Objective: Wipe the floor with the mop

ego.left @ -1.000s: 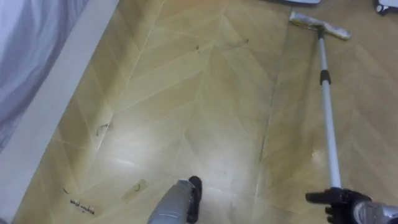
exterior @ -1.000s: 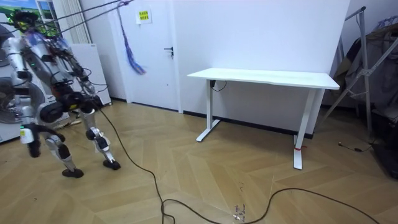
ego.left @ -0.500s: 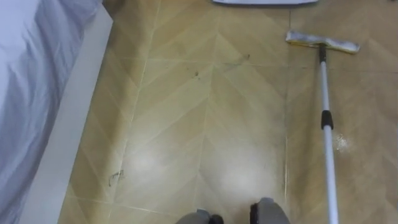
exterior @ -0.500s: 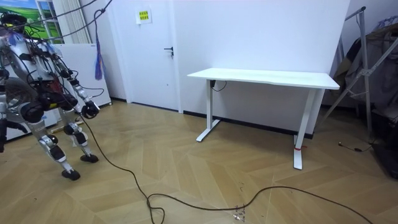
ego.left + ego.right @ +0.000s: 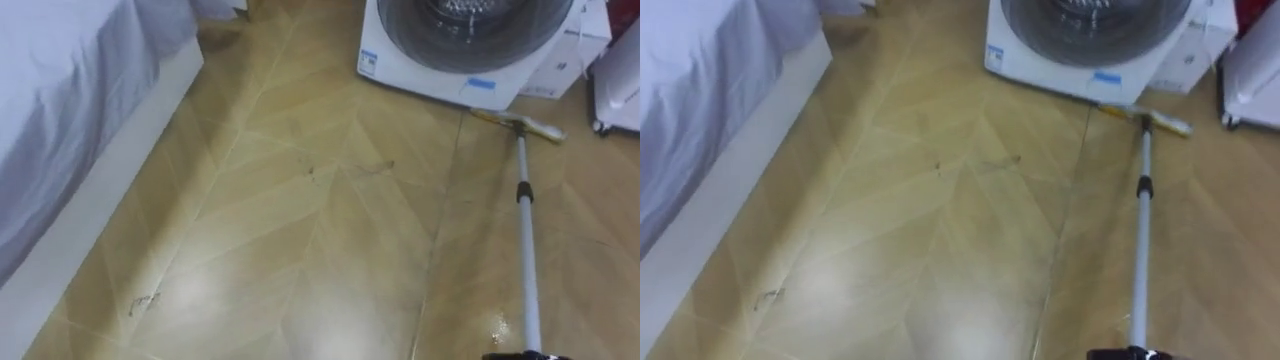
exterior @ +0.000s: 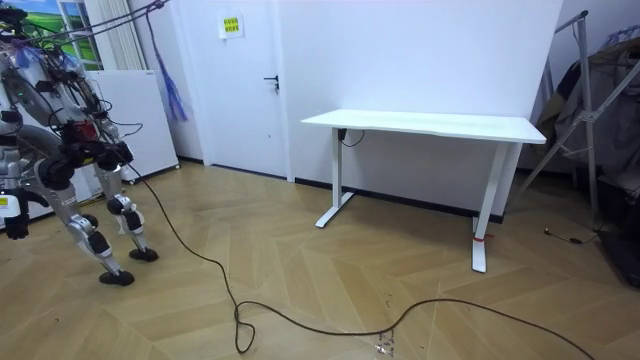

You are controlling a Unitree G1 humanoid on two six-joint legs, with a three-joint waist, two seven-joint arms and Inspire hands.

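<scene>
While mop head lies by washer | robot hand at pole end

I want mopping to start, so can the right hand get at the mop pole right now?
Probably yes: the right hand is at the near end of the mop pole, nothing between them; whether it grips is cut off from sight.

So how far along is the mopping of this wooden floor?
Done: only a wet sheen beside the silver mop pole suggests a wiped strip. In hand: the right hand is at the pole's near end, the flat mop head lying by the white round-fronted machine. Left: dark scuffs mid-floor and another near the grey-sheeted bed, so most looks undone.
</scene>
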